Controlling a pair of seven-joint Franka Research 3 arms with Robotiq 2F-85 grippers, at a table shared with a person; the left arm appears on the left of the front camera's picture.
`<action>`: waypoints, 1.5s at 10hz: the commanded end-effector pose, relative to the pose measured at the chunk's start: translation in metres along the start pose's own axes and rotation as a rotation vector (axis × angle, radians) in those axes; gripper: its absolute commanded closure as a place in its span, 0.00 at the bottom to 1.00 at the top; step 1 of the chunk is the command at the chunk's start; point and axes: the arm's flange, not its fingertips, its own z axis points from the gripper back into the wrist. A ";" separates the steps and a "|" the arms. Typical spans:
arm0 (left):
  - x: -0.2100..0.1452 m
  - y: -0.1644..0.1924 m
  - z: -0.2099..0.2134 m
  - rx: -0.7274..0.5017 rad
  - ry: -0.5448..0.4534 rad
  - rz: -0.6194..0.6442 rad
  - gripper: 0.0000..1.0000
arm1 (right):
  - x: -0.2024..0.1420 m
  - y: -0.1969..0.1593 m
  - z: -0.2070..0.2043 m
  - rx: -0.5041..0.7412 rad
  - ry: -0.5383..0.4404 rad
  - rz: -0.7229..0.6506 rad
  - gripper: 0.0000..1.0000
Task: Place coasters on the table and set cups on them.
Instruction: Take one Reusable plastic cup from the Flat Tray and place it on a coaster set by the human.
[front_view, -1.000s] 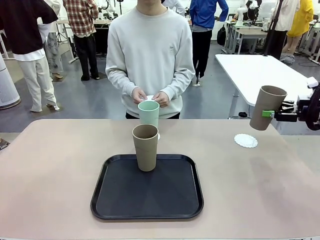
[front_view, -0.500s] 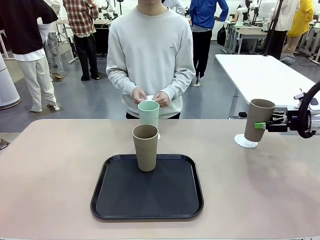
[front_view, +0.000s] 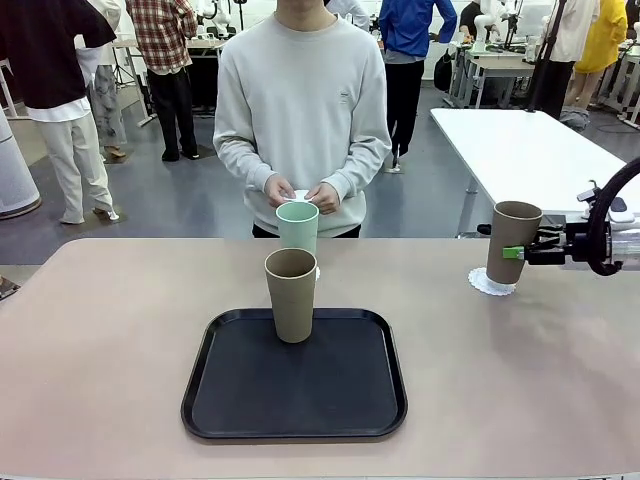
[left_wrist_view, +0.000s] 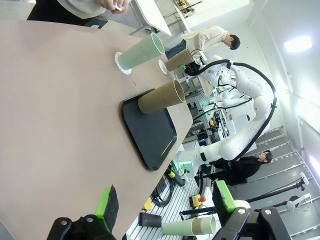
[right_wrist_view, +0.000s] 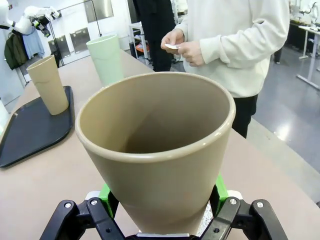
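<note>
One step underway: setting tan cup (front_view: 515, 225), clamped in right pincer (front_view: 513, 253), onto doily (front_view: 482, 285) by tabletop's (front_view: 120, 330) right edge; next, releasing gently; left pincer (left_wrist_view: 165, 202) gaping.

coaster (front_view: 476, 284) mostly under cup (front_view: 513, 242), mint cup (front_view: 297, 224) base hidden
</note>
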 end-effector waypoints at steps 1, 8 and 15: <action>0.000 -0.002 0.002 -0.002 0.003 -0.002 0.00 | 0.002 -0.004 -0.016 -0.007 -0.006 0.015 0.14; 0.000 -0.002 0.002 -0.002 0.003 -0.002 0.00 | -0.004 0.002 -0.020 0.022 -0.001 -0.010 0.14; 0.000 -0.002 0.002 -0.002 0.003 -0.002 0.00 | -0.008 0.001 -0.020 0.053 -0.026 0.015 0.14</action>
